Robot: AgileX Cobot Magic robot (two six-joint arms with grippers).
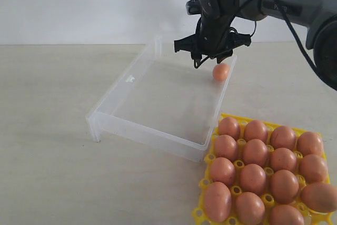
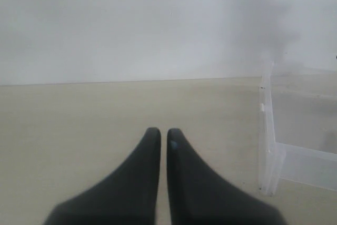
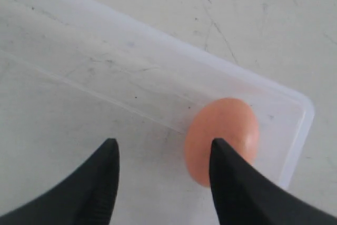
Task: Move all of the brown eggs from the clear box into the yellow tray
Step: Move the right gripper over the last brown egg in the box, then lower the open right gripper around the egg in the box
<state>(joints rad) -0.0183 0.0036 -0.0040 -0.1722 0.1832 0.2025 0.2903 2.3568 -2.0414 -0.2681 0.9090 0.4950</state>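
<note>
We count sixteen brown eggs (image 1: 255, 152) in the exterior view. Fifteen sit in the cups of the one yellow tray (image 1: 209, 158) at the lower right of the frame: three rows of four, then a nearest row of three cut by the frame edge. A single egg (image 1: 221, 71) lies in the one clear box (image 1: 147, 130) at the centre, towards its upper right corner. One arm (image 1: 295, 3) enters at the upper right. We count two grippers, the left gripper (image 2: 159, 135) and the right gripper (image 3: 164, 142), each with two dark fingers (image 2: 137, 183).
</note>
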